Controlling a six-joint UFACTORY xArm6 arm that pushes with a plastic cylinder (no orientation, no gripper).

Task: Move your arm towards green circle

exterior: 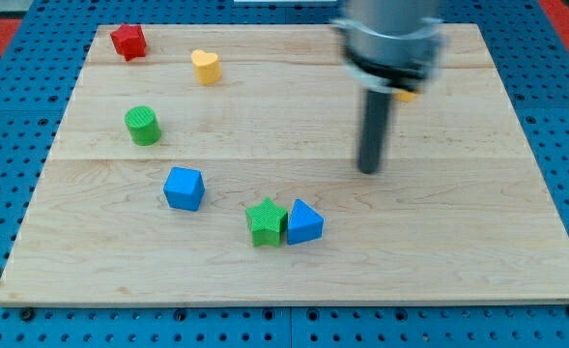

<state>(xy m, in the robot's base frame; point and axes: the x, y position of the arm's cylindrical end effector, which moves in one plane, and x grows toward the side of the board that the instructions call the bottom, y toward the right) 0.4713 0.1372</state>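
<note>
The green circle is a short green cylinder on the wooden board, at the view's left. My tip is the lower end of the dark rod, right of the board's middle. It is far to the right of the green circle and slightly lower in the view. It touches no block. The arm above the rod is blurred.
A red star and a yellow heart lie near the top left. A blue cube sits below the green circle. A green star touches a blue triangular block. A yellow block peeks from behind the arm.
</note>
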